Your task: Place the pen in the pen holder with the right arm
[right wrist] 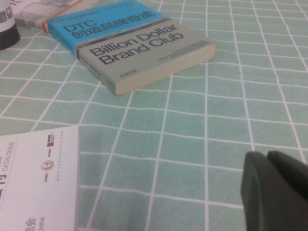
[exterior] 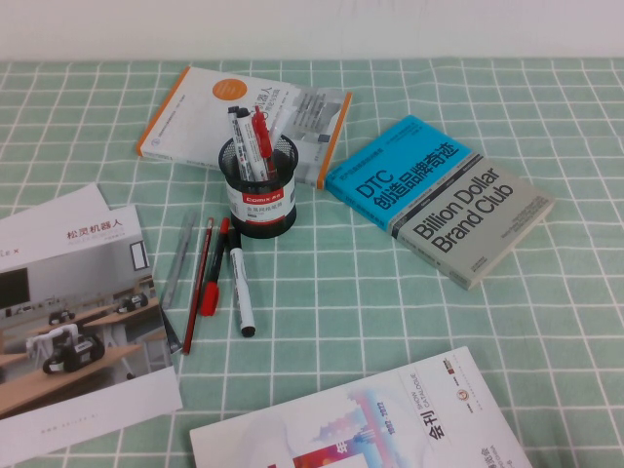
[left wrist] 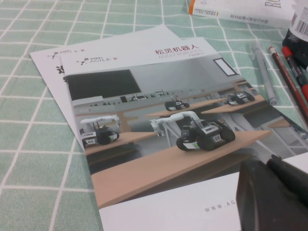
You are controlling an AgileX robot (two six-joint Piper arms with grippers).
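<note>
Inside the pen holder [exterior: 261, 210], upright beside a marker: the pen [exterior: 261, 136]. Light, stiff, slick; best pinched mid-barrel. Right gripper [right wrist: 266, 156] low over bare surface [right wrist: 192, 125], fingers together, empty; left gripper [left wrist: 269, 166] over brochure [left wrist: 144, 120], likewise.

Left gripper [left wrist: 276, 192] over AgileX brochure [left wrist: 159, 125], grey pen [left wrist: 263, 72] beside it
</note>
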